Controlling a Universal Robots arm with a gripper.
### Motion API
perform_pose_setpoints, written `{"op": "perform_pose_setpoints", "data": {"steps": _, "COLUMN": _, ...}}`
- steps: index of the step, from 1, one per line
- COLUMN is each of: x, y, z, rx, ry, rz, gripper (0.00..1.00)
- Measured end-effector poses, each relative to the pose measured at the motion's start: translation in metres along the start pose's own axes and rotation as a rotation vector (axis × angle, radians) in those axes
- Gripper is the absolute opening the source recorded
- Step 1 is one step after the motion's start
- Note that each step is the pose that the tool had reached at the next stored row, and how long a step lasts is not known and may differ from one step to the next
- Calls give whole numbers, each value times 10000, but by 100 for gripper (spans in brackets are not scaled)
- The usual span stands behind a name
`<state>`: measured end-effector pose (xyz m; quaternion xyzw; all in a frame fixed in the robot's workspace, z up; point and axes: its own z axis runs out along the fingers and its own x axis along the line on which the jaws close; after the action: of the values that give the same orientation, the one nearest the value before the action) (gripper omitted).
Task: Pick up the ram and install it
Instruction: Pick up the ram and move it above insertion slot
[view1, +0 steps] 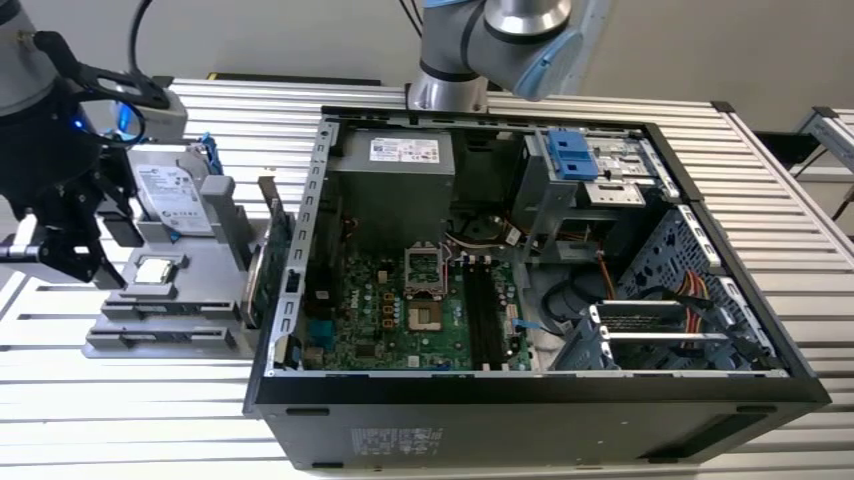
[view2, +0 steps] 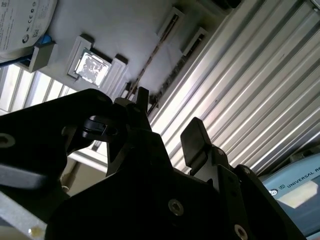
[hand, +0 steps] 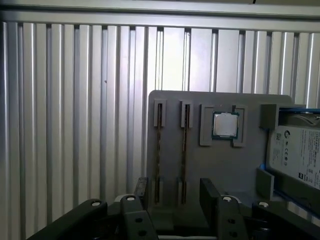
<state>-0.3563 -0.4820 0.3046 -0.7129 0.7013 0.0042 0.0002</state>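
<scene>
Two ram sticks, seen edge-on as thin dark strips, stand in the slots of a grey holder (hand: 235, 170): one (hand: 184, 145) and a second (hand: 159, 145) beside it. My gripper (hand: 175, 190) hangs above the holder's end, open, with nothing between its black fingers (hand: 207, 190). One ram stick lines up with the gap between them. In the second wrist view the gripper (view2: 167, 120) is apart from the ram (view2: 152, 57). In the exterior view the gripper (view1: 100, 265) is at the exterior view's left, over the holder (view1: 187, 300).
On the holder also lie a silver processor (hand: 225, 125) and a hard drive (hand: 300, 150) in a blue frame. A green card (view1: 274, 255) stands between the holder and the open computer case (view1: 534, 385). The motherboard's black memory slots (view1: 483, 310) sit inside the case. A ribbed metal table (hand: 75, 125) lies below.
</scene>
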Motion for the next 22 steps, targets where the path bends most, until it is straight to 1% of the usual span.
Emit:
{"op": "perform_pose_setpoints", "data": {"steps": 9, "x": -5, "y": 0, "z": 63, "rx": -3, "ry": 95, "rz": 1, "gripper": 100}}
{"op": "perform_pose_setpoints", "data": {"steps": 16, "x": -6, "y": -1, "z": 112, "rx": -3, "ry": 154, "rz": 1, "gripper": 100}}
{"op": "perform_pose_setpoints", "data": {"steps": 22, "x": -7, "y": 0, "z": 130, "rx": -5, "ry": 166, "rz": 1, "gripper": 100}}
